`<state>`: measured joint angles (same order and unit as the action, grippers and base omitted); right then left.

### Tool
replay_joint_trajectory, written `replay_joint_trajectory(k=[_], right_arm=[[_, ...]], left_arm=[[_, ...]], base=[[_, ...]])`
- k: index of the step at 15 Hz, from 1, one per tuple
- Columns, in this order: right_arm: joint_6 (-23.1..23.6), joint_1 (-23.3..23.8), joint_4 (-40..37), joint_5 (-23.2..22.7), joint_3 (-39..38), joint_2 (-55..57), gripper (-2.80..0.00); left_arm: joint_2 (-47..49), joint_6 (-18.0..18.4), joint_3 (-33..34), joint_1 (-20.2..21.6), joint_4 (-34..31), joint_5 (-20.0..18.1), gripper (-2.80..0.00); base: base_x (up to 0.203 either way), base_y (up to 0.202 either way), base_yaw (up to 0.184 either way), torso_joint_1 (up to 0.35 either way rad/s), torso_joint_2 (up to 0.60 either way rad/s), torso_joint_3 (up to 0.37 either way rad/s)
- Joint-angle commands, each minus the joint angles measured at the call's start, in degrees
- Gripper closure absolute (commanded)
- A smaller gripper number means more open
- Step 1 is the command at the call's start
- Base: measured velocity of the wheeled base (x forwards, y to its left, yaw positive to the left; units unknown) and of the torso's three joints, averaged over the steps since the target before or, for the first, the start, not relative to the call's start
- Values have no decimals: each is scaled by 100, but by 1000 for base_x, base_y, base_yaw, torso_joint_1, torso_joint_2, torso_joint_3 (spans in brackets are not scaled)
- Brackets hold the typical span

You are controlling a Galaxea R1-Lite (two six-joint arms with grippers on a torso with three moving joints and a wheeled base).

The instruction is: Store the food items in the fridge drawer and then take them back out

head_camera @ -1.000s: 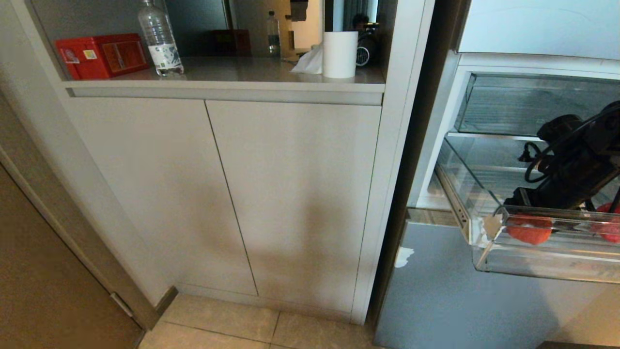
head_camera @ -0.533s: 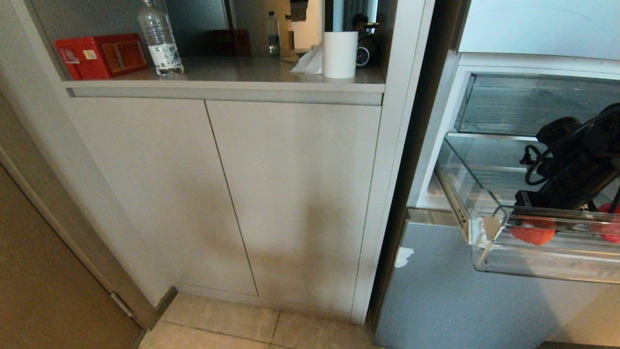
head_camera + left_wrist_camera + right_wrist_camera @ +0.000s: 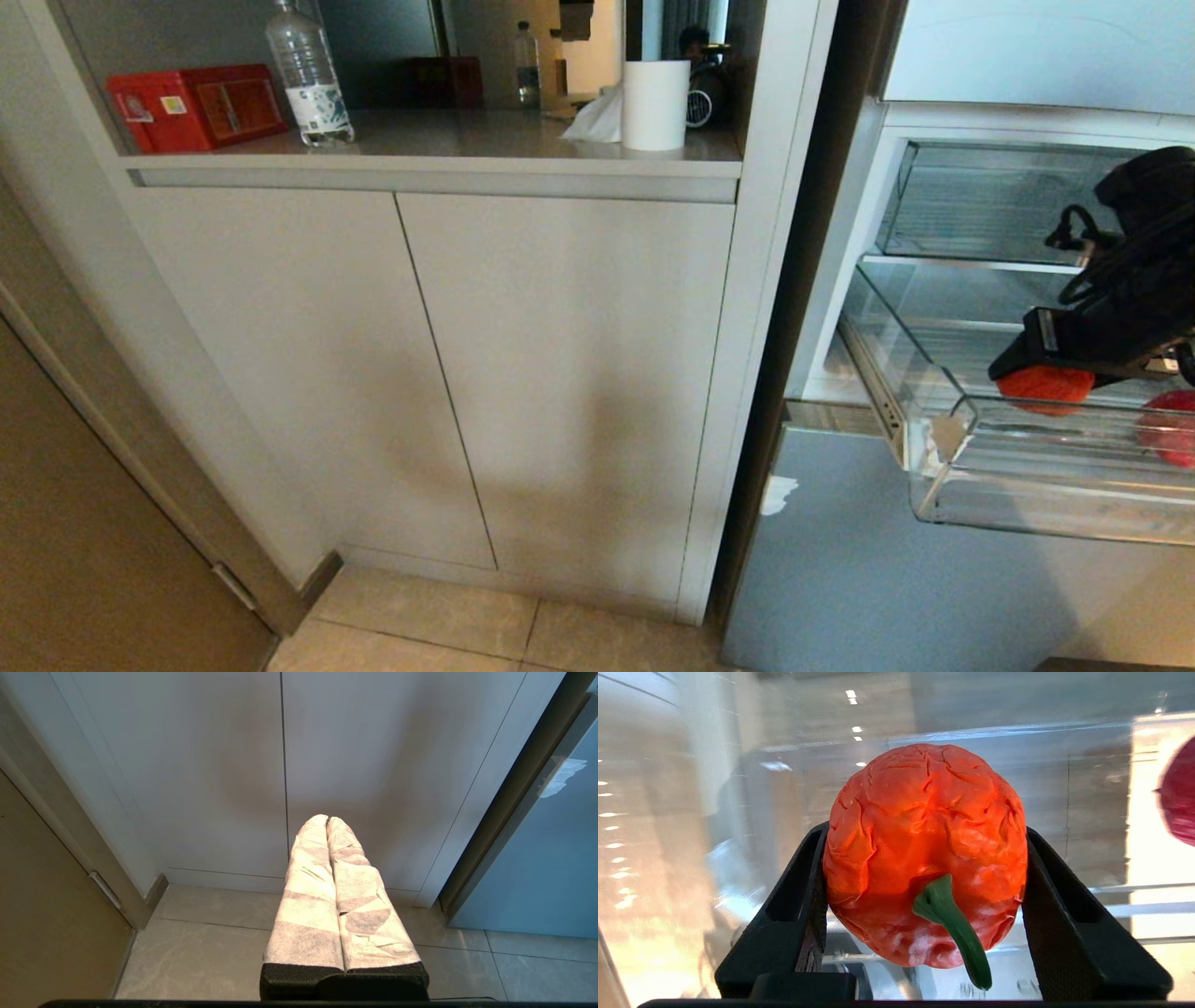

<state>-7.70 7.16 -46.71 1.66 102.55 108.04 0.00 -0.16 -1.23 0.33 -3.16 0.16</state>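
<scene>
The right gripper is clamped on the orange-red pepper, stem toward the wrist, just above the drawer rim. The drawer's open top lies at six o'clock below it, so clearance is upward. The red fruit sits inside at three o'clock. The left gripper, fingers together, hangs by the cabinet.

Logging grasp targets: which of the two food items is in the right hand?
The orange-red pepper-like piece with the green stem, clamped in the right hand; the darker red piece lies in the drawer.
</scene>
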Motion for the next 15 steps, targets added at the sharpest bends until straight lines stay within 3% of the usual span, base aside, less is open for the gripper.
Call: replay_joint_trajectory(k=[1, 4, 10, 15], right_arm=[[4, -8, 445, -1, -493, -677, 0], [15, -4, 913, 9, -1273, -1405, 0], [82, -11, 1097, 0, -1913, -3030, 0], [173, -12, 1220, -17, -3330, -5577, 0]], left_arm=[[0, -2, 0, 2, -1, 2, 0], [0, -2, 0, 2, -1, 2, 0], [0, -2, 0, 2, -1, 2, 0], [0, -2, 0, 2, -1, 2, 0]], base=[[0, 0, 0, 0, 0, 0], [0, 0, 0, 0, 0, 0], [0, 0, 0, 0, 0, 0], [0, 0, 0, 0, 0, 0]])
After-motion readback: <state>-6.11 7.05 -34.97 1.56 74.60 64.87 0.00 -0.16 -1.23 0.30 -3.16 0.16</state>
